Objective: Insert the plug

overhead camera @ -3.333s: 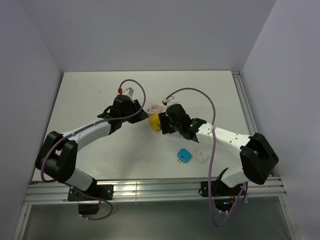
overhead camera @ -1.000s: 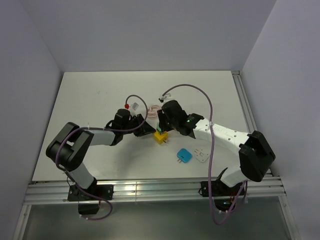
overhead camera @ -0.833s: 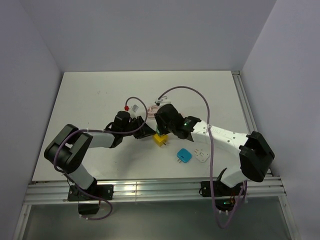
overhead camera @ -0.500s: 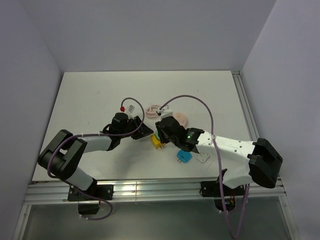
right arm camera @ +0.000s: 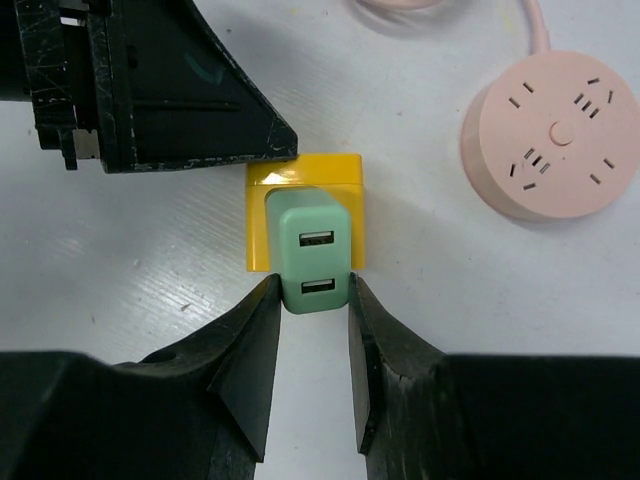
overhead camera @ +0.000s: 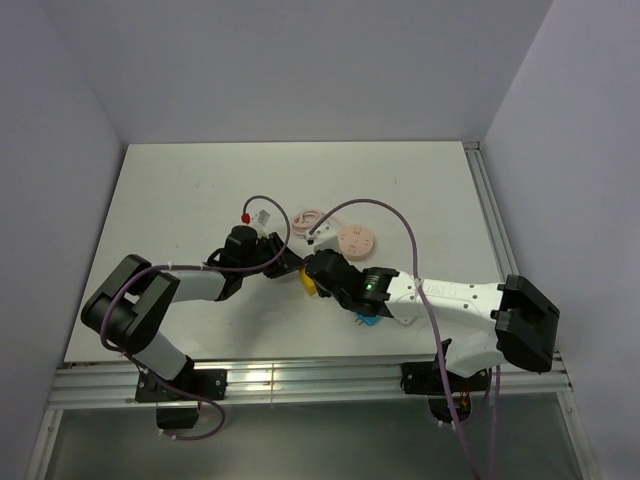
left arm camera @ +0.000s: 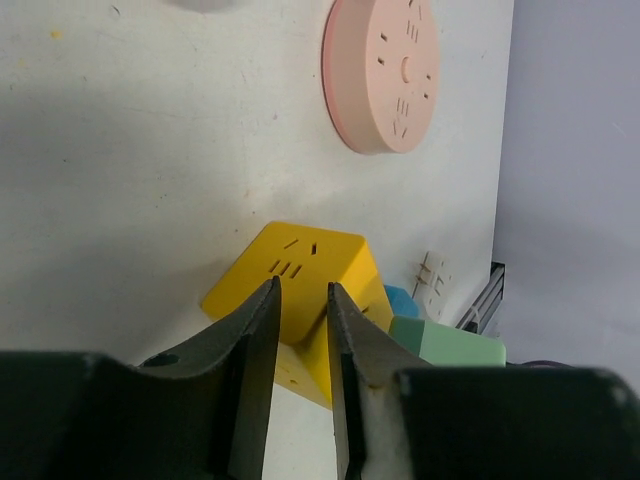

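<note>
Mid-frame on the table (right arm camera: 150, 255), right hand (right arm camera: 310, 295) pinches green plug (right arm camera: 314, 250) onto yellow socket cube (right arm camera: 305, 170), left hand (left arm camera: 300, 292) nearly pressed together, empty, at cube's upper-left corner; w/o firmer bracing cube may skid, prongs jam.

I am looking into a robotics lab cell, not a home or a shop. The white worktop (overhead camera: 180, 200) is closed in by plain pale walls (overhead camera: 300, 70) on three sides, like a test booth. Aluminium profile rails (overhead camera: 300, 380) run along its near edge, and another rail (overhead camera: 490, 200) runs along the right side. Two white and black robot arms, the left arm (overhead camera: 190, 283) and the right arm (overhead camera: 440, 297), are bolted to the near rails. Purple cables (overhead camera: 372, 202) hang loose in open loops above them. On the worktop lie loose sample pieces: a pink round socket (overhead camera: 356, 238), a yellow cube socket (right arm camera: 258, 220) and a blue plug (right arm camera: 315, 250).
</note>
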{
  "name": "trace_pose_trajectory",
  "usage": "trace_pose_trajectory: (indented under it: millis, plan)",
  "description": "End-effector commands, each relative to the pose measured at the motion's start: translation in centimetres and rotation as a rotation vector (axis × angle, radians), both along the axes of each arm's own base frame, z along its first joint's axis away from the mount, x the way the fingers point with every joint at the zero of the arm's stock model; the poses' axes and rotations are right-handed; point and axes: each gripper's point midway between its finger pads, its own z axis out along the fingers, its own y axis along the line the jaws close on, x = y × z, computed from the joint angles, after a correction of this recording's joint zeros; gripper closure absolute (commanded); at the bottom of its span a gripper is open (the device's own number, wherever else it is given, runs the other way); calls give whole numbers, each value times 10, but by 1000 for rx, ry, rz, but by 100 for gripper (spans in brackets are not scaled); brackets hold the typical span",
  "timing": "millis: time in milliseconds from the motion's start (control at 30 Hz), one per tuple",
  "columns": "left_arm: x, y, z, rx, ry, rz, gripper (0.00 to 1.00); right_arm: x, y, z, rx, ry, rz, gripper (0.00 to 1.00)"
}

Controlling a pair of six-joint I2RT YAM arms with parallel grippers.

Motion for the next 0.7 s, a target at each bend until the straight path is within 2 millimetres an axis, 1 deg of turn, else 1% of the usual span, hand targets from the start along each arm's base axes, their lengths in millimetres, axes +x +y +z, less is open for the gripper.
trace_pose_trajectory:
  millis: [0,67,100,133,200,367,467,600,667]
  plan:
    - [1,-2,-4,3,-8,-9,70,-1,-6,-2,-103,17,-2,100]
    - [0,-2,-4,1,-9,-12,72,0,0,5,-107,27,8,100]
    - [-2,-2,-6,2,-6,-15,72,0,0,4,-123,35,8,100]
    - [-1,-2,-5,-2,-8,-14,73,0,3,8,-127,41,12,100]
    - [-2,-2,-5,-3,-7,-16,73,0,8,8,-130,60,20,100]
    - [-5,-3,-5,-10,-8,-25,74,-1,11,4,-157,91,9,100]
    - [-7,-3,-7,-16,-4,-29,75,-2,14,-2,-163,114,12,100]
    - [-9,-1,-12,-13,3,-30,76,-1,16,-7,-196,125,7,100]
    - [-9,-1,-12,-14,3,-29,77,2,19,-2,-196,118,4,100]
